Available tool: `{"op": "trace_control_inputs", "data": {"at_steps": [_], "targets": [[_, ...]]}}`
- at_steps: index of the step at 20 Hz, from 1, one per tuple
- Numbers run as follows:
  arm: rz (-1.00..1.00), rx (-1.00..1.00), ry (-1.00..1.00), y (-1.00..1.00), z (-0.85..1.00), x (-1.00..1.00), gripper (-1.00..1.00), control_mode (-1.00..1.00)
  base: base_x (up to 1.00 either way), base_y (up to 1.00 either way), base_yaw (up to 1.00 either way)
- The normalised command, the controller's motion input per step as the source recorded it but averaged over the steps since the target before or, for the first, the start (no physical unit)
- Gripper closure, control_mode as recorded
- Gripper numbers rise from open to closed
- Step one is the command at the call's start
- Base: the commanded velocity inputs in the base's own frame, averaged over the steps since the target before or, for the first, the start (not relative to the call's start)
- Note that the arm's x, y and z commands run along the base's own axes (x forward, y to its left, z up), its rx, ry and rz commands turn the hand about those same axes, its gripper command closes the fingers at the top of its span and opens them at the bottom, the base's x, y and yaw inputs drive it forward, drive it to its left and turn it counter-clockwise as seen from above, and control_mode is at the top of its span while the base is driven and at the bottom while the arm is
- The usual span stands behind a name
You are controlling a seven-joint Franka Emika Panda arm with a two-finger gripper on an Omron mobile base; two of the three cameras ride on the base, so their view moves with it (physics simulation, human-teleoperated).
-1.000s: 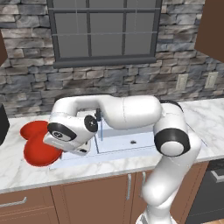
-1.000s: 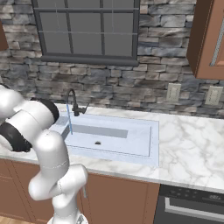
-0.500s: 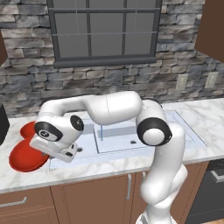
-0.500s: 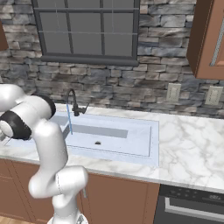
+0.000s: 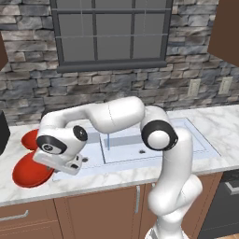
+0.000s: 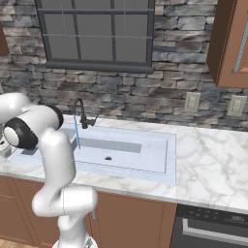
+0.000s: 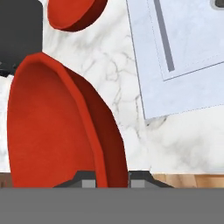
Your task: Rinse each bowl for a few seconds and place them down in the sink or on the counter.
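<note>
My gripper [image 7: 113, 181] is shut on the rim of a glossy red bowl [image 7: 52, 131], whose edge runs between the two finger tips. In the left base view the gripper [image 5: 70, 164] is at the sink's left front corner, and this bowl [image 5: 29, 171] is tilted low over the white marble counter [image 5: 116, 176] to its left. The second red bowl [image 5: 31, 139] lies on the counter just behind it, and the hand view shows this bowl [image 7: 75, 13] too. The pale blue-grey sink [image 5: 149, 144] lies to the right. A thin stream of water [image 5: 108, 140] falls from the dark faucet [image 6: 82, 114].
A black appliance [image 5: 3, 136] stands at the counter's far left, close to both bowls. The stone wall and a window rise behind the sink. To the right of the sink [image 6: 126, 150] the counter [image 6: 213, 164] stretches wide. The counter's front edge is just below the held bowl.
The arm swung its elbow out over the sink, and the hand drew the held bowl left and forward, apart from the second bowl. The water keeps running.
</note>
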Motion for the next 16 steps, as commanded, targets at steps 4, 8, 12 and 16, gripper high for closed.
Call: {"op": "trace_control_inputs", "data": {"at_steps": [4, 8, 12, 16], "targets": [[-0.02, -0.24, 0.00, 0.34, 0.00, 0.11, 1.00, -1.00, 0.00, 0.00, 0.00], [-0.09, -0.15, 0.00, 0.53, -0.02, 0.13, 1.00, -1.00, 0.00, 0.00, 0.00], [-0.14, -0.09, 0.00, 0.64, 0.00, 0.17, 1.00, -1.00, 0.00, 0.00, 0.00], [-0.16, -0.07, 0.00, 0.63, -0.02, 0.16, 1.00, -1.00, 0.00, 0.00, 0.00]]}}
